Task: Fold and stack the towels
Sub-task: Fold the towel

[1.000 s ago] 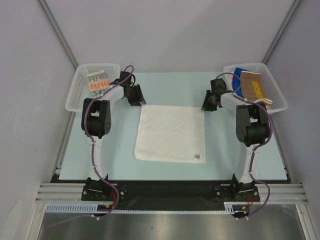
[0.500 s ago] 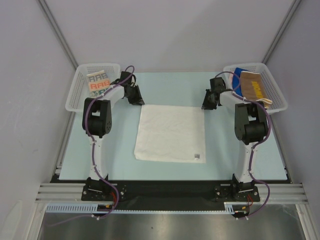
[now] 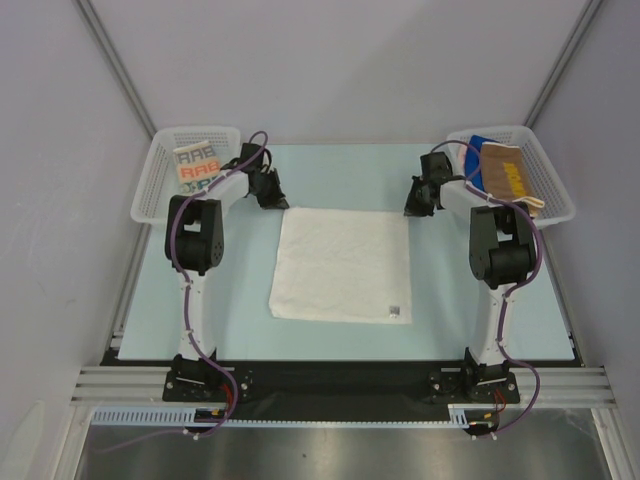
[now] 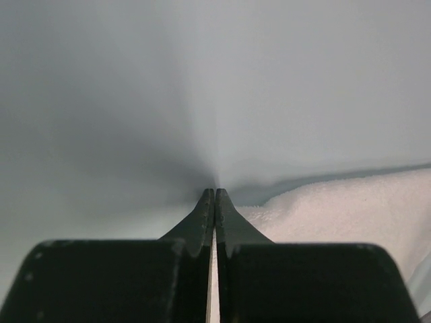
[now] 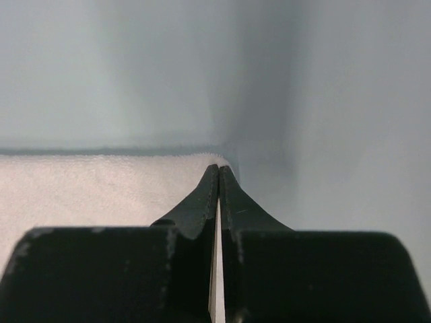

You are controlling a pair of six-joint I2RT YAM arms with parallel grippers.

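Top external view is showing us the white towel [image 3: 342, 265] lying flat on the table [image 3: 200, 290], and we are holding the left claw [image 3: 276, 203] and right claw [image 3: 411, 210], both fully closed, at its far-left and far-right corners. We are unable to tell whether either claw is pinching cloth. A lettered cream towel [image 3: 195, 166] is sitting in the far-left basket [image 3: 150, 195].
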